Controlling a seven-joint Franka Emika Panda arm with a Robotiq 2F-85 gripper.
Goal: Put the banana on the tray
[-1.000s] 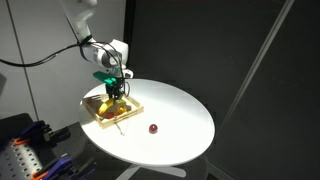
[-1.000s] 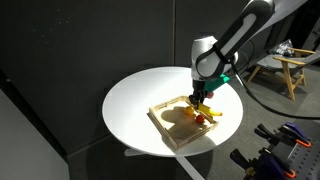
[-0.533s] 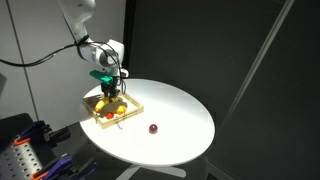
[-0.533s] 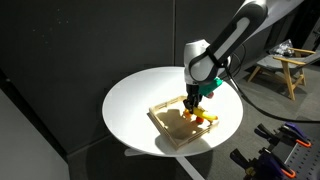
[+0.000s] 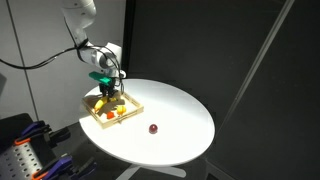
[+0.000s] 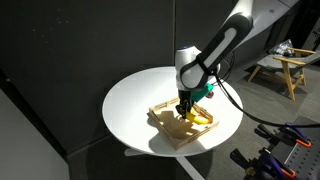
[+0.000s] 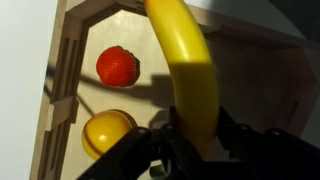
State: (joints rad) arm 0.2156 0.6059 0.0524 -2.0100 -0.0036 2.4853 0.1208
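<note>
Squarely inside the wooden rim of the tray (image 7: 62,95), we see one banana (image 7: 186,70), its near end clamped in the claw (image 7: 195,140), which is closed on it; we cannot tell whether the fruit touches the tray's pale base. Two small round pieces share the tray to one side of the banana: one red piece (image 7: 117,66) and one yellow piece (image 7: 108,131). In both exterior views the single tray sits near the edge of the round white bench (image 6: 130,95). One dark red fruit (image 5: 153,128) lies alone on the bench, well apart from the tray.
</note>
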